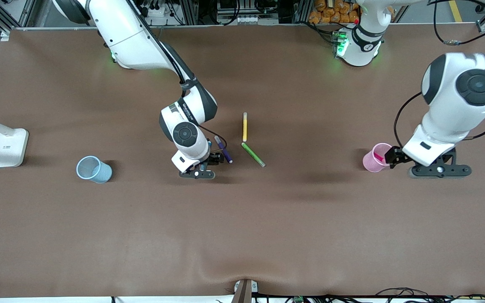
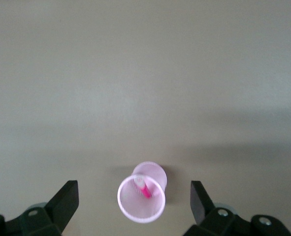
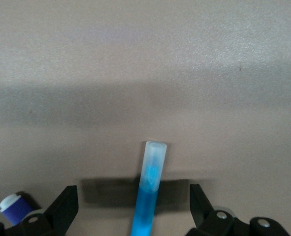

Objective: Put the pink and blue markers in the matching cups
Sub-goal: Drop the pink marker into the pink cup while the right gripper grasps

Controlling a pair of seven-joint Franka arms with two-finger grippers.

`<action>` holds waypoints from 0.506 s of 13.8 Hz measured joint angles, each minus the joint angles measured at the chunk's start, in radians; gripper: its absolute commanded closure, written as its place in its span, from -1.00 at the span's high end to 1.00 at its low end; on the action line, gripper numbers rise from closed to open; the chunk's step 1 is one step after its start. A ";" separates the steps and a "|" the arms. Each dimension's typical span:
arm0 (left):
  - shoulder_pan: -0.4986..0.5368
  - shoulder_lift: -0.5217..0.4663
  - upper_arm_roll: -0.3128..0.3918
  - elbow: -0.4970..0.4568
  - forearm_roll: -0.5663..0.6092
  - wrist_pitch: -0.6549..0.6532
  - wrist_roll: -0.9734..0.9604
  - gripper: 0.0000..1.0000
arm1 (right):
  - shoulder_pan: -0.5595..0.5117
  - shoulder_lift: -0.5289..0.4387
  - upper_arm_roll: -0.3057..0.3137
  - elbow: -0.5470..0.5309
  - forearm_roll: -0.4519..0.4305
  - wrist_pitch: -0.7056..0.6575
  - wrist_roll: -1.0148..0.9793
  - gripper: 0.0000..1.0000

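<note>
one marker left: the blue marker (image 3: pixel 148 196) lies between your right gripper (image 3: pixel 134 209)'s wide-apart jaws; lower straight, centred, then close. the left gripper (image 2: pixel 134 206) is moving up and away, spread, from the pink cup (image 2: pixel 141 198), which holds the pink marker (image 2: pixel 145 189).

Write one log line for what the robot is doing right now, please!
pink marker: in pink cup | left gripper: open above it | right gripper: open around blue marker | blue cup: empty

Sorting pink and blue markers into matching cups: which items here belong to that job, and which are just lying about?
Job items:
pink marker, in the pink cup
blue marker
blue cup

Lying about:
purple marker
yellow marker
green marker
white lamp base
</note>
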 measured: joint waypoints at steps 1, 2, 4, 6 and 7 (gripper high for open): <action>-0.003 -0.003 0.000 0.037 -0.016 -0.062 0.000 1.00 | 0.000 0.001 -0.001 0.000 -0.011 0.001 0.000 0.18; -0.006 -0.005 0.000 0.074 -0.031 -0.122 0.000 1.00 | 0.000 0.001 -0.002 0.000 -0.021 0.002 0.000 -0.41; -0.008 -0.009 0.001 0.149 -0.055 -0.241 0.000 1.00 | 0.000 0.000 -0.003 0.001 -0.042 0.006 0.000 -1.00; -0.009 -0.020 0.001 0.229 -0.086 -0.366 0.000 1.00 | 0.000 -0.004 -0.004 0.003 -0.063 0.006 0.000 -1.00; -0.011 -0.029 0.004 0.263 -0.105 -0.417 0.000 1.00 | 0.000 -0.005 -0.004 0.003 -0.067 0.007 0.000 -1.00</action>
